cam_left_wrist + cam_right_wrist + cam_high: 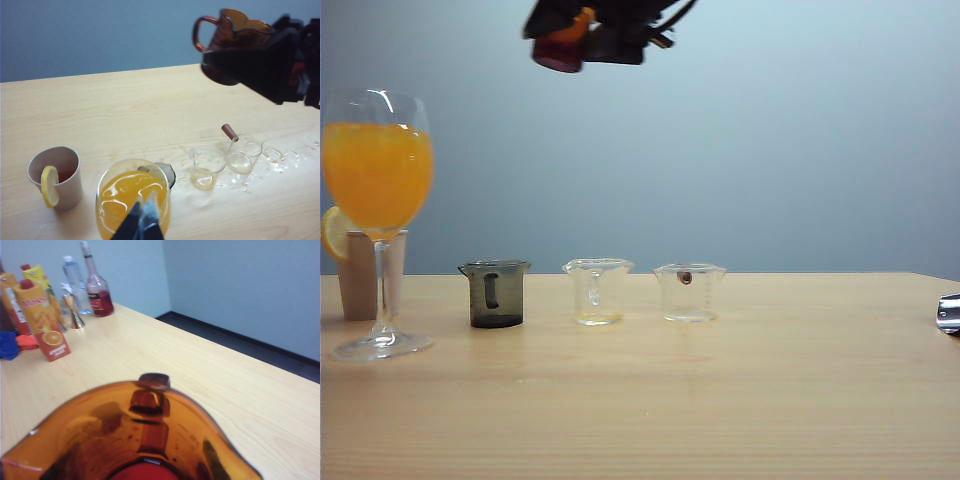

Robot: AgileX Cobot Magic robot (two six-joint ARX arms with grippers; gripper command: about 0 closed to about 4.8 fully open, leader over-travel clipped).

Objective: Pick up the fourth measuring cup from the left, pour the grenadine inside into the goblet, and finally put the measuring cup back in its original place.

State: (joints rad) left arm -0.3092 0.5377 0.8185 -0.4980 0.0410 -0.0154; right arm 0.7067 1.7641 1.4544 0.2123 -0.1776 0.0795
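While the goblet [378, 200] of orange drink stands on the desk [720, 400], the right gripper [605, 35] hangs high above, half-closed on the amber cup [230, 37] with red syrup [145, 472]; the left gripper [142, 220] is shut on nothing.

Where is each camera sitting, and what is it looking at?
Exterior view: low at the table's edge, looking level across at the goblet and three cups; the right end effector holds the fourth measuring cup up high.
Left wrist view: looks down over the goblet; the left end effector shows.
Right wrist view: peers into the amber cup at the grenadine; cartons and bottles beyond.
Shared: all three show the amber cup.
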